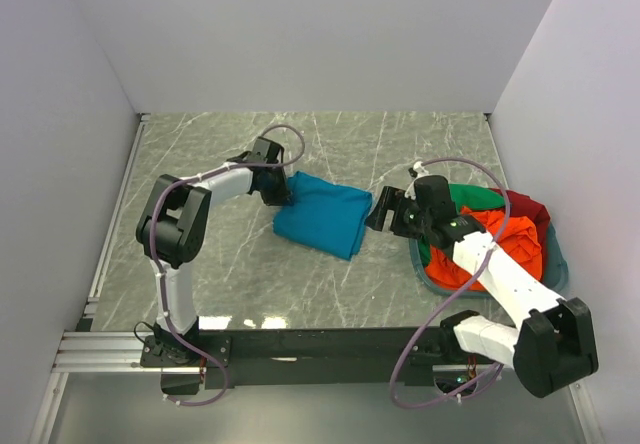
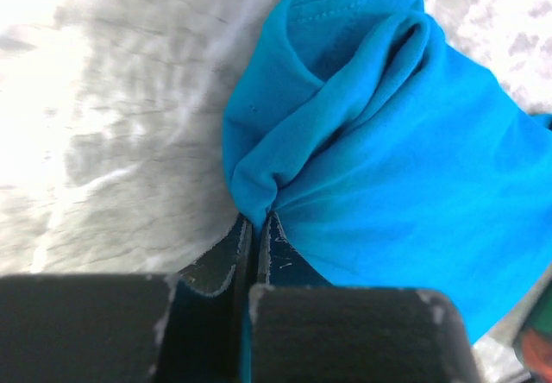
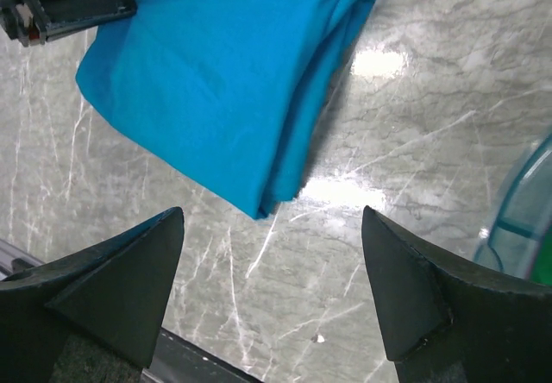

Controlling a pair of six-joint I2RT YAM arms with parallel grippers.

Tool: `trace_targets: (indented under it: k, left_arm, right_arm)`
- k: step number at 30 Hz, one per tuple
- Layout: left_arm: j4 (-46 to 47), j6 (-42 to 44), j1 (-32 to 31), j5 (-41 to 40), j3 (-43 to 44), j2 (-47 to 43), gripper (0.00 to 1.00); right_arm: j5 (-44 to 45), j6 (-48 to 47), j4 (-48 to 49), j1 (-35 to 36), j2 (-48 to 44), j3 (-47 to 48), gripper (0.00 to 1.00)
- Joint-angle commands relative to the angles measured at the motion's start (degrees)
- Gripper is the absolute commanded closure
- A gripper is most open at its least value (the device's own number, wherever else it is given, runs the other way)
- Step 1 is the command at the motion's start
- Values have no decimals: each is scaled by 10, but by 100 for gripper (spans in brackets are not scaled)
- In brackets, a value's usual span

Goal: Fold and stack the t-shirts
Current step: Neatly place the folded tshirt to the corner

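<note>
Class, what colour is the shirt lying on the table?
The shirt is plain teal-blue, with no pattern. It shows best in the left wrist view.

Shirt [image 1: 320,219] central on the table [image 1: 220,154], left gripper [image 1: 285,194] at its left edge (clamped on it), basket [image 1: 560,267] of shirts [image 1: 510,244] at right.

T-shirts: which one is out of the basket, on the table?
The teal-blue t-shirt, folded on the table with the left gripper shut on its edge; the orange-red, green and dark red ones lie heaped in the basket.
</note>
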Motion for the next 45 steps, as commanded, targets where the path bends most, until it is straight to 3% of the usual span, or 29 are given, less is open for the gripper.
trace_targets:
  k: [1, 10, 16, 23, 33, 40, 45]
  left_arm:
    - [-38, -4, 14, -73, 33, -13, 99]
    - [-78, 7, 113, -106, 120, 29, 99]
    - [-117, 28, 186, -117, 252, 127, 99]
    - [-174, 89, 273, -124, 431, 218, 99]
    - [-147, 144, 371, -102, 517, 271, 97]
    - [-115, 190, 387, -124, 570, 312, 86]
    - [-84, 199, 392, -187, 582, 311, 82]
  right_arm:
    - [17, -28, -4, -1, -32, 5, 11]
    - [68, -69, -64, -1, -95, 14, 10]
    - [122, -81, -95, -5, -122, 24, 9]
    - [125, -83, -70, -23, -129, 18, 8]
    - [111, -87, -56, -49, -97, 18, 8]
    - [102, -83, -57, -54, -67, 34, 8]
    - [111, -79, -68, -54, -63, 38, 8]
